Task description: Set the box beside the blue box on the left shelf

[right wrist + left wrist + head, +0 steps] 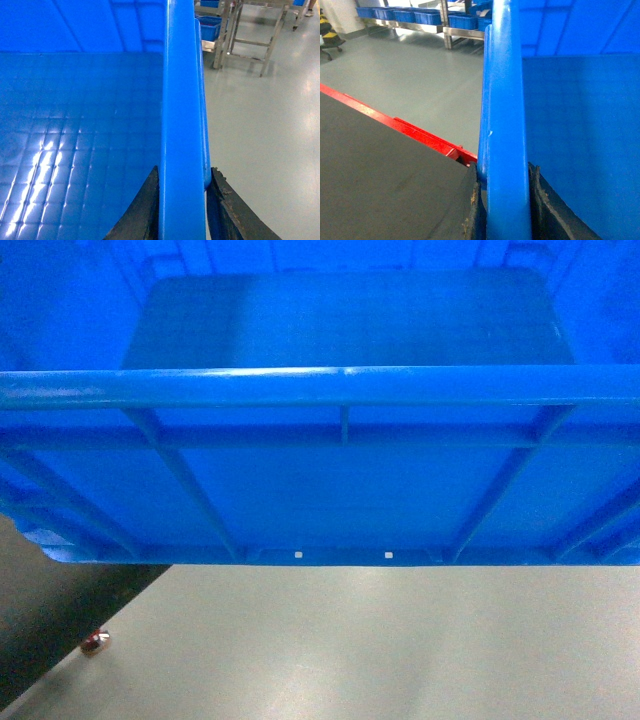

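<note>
both pincers are clamped on the box (340,490): left gripper (504,205) pinches one side rim, right gripper (182,205) the opposite rim, pads either side of each wall. you've got it lifted, held up off the grey floor (400,640), empty inside. pickup's done imo. shelves w/ blue bins (415,15) sit well apart across the room, so carrying and placing it next to the blue box are left.

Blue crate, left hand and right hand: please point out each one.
blue crate (330,388), head view, near rim.
left hand (506,210), left wrist view, clamped rim.
right hand (182,210), right wrist view, clamped rim.
</note>
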